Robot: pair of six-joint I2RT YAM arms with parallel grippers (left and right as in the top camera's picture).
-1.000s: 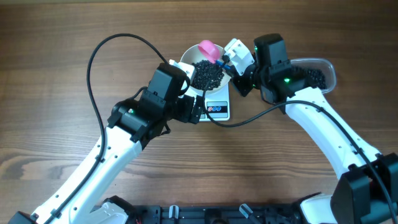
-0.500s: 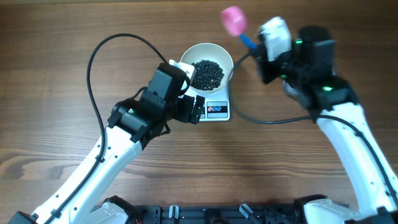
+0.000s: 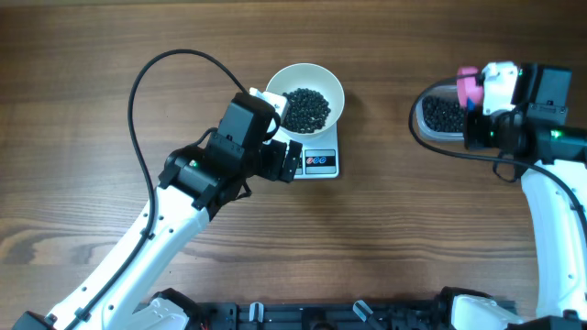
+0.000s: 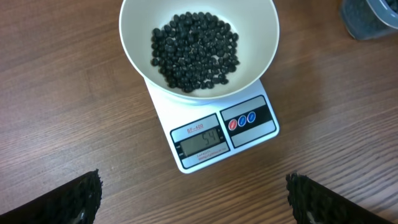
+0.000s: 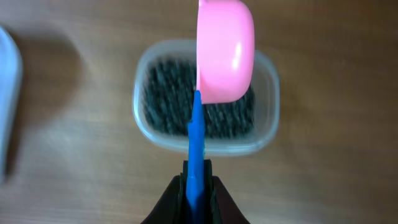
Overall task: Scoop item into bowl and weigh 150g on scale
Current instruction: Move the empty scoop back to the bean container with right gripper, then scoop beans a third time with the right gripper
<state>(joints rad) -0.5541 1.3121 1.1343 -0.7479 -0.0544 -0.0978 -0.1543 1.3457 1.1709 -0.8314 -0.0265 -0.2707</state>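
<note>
The left fingers [image 4: 78, 199] stand wide apart with nothing between them, low over the wooden surface [image 3: 92, 92]. Just ahead of their tips, centred in the gap, lies the white scale [image 4: 249, 134], its grey display and round buttons on the edge nearest the fingers. The white bowl [image 4: 261, 37] sits on the far part of the scale, beyond the display, holding a loose heap of black pellets [image 4: 196, 50].

Well off to the right, the right fingers [image 5: 169, 202] are pressed together on the thin blue handle [image 5: 195, 143] of a pink scoop [image 5: 225, 50]. The scoop reaches out past the fingertips, turned on its side. Below it a clear tub [image 5: 144, 134] with more pellets rests on the surface.
</note>
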